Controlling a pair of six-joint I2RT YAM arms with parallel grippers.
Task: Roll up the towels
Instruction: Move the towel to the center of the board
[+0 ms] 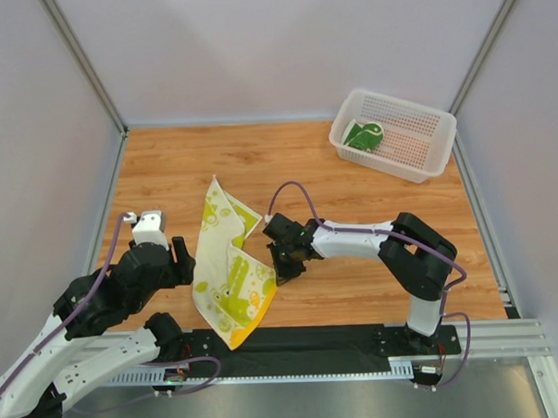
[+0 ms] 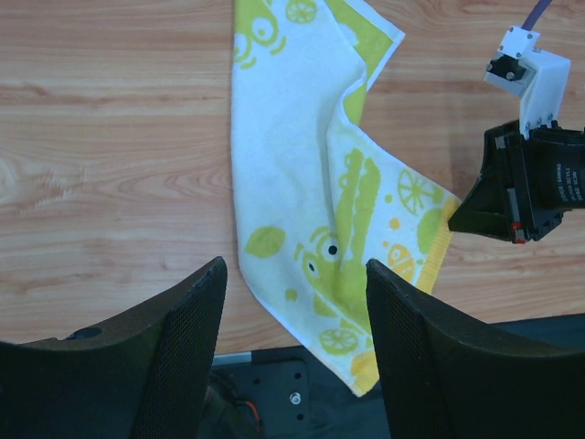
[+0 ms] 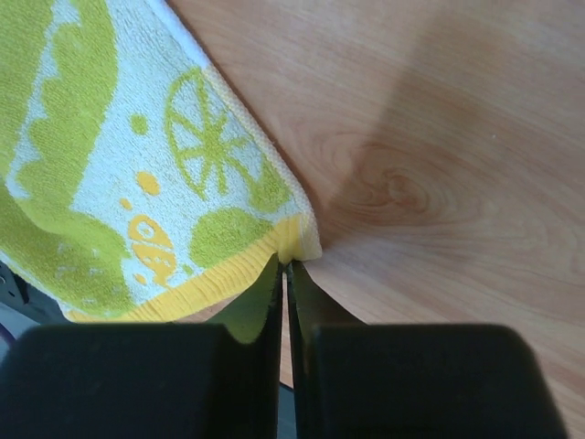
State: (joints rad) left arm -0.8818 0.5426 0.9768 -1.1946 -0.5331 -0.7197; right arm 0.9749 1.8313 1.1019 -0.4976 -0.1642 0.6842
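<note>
Wooden table (image 1: 357, 289), top view.
- Cream-yellow towel (image 1: 228, 271) lies at about 7 o'clock from table centre, unrolled. It is loosely spread, with one fold through the middle, and its near end overhangs the dark base rail.
- Right gripper (image 3: 285, 265): jaws closed together, nipping the towel's yellow-hemmed corner at its 4 o'clock side.
- Left gripper (image 2: 294, 270): fingers spread wide, holding nothing, poised over the towel's 8 o'clock edge.
- Dark green towel (image 1: 362, 135) sits as a compact bundle in the white basket (image 1: 425, 170) at 1 o'clock, probably finished.

Judgement: roughly half done. This towel needs flattening, rolling, then probably binning.
</note>
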